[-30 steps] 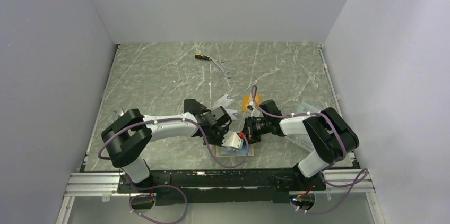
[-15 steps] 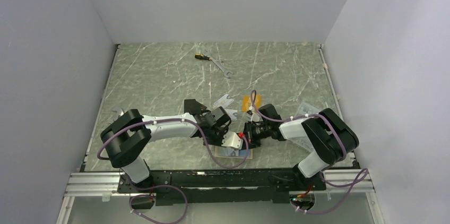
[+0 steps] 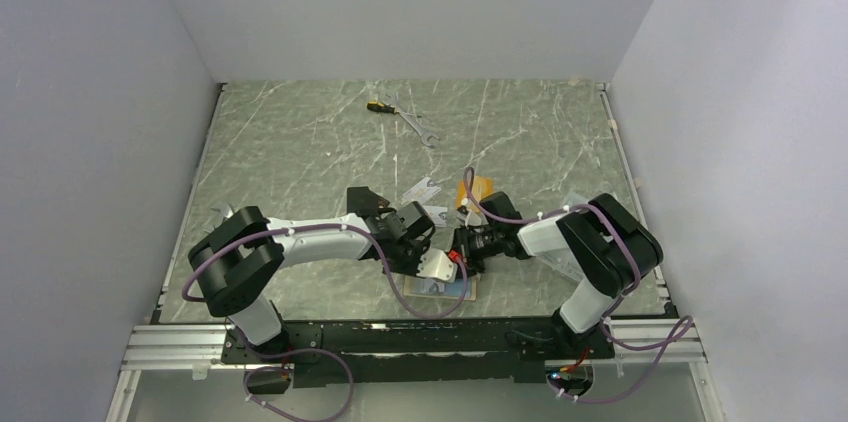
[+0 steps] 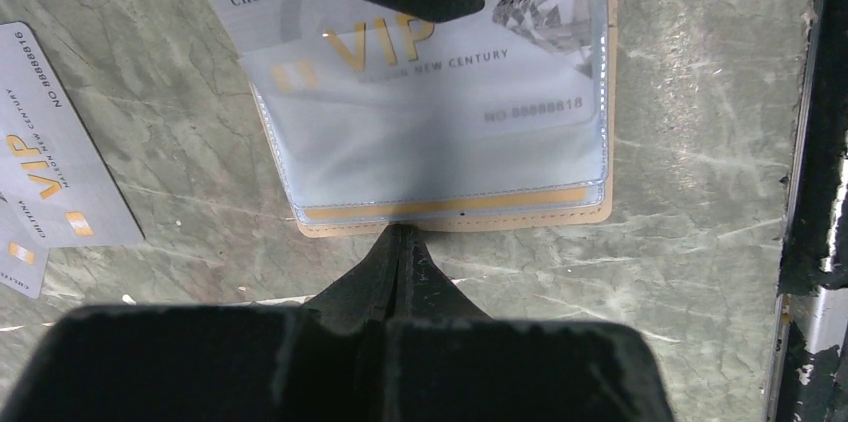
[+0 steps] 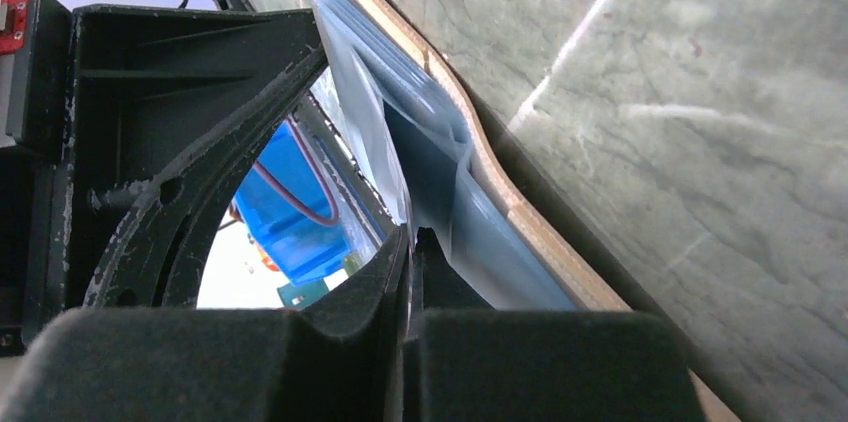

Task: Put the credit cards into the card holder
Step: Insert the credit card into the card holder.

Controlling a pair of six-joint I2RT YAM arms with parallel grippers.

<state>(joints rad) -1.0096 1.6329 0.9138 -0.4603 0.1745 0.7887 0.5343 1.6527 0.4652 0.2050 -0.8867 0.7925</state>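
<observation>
Holder [image 4: 455, 225] lies open at the middle of the worktop's [image 3: 300, 142] near edge, clear sleeves [image 4: 430, 157] facing up. Left gripper [image 4: 400, 235] is fully closed and empty, tips touching the holder's tan rim at mid-edge from just outside it. Right gripper [image 5: 410, 239] is closed too, tips against the sleeve stack from the opposite side; can't tell if a sleeve is pinched. Silver card [image 4: 400, 47] sits in a sleeve, far end hidden by the right gripper. Loose silver cards [image 4: 50, 167] lie beside the holder, apart from it. Orange card [image 3: 480, 187] lies mid-worktop, behind the right gripper.
</observation>
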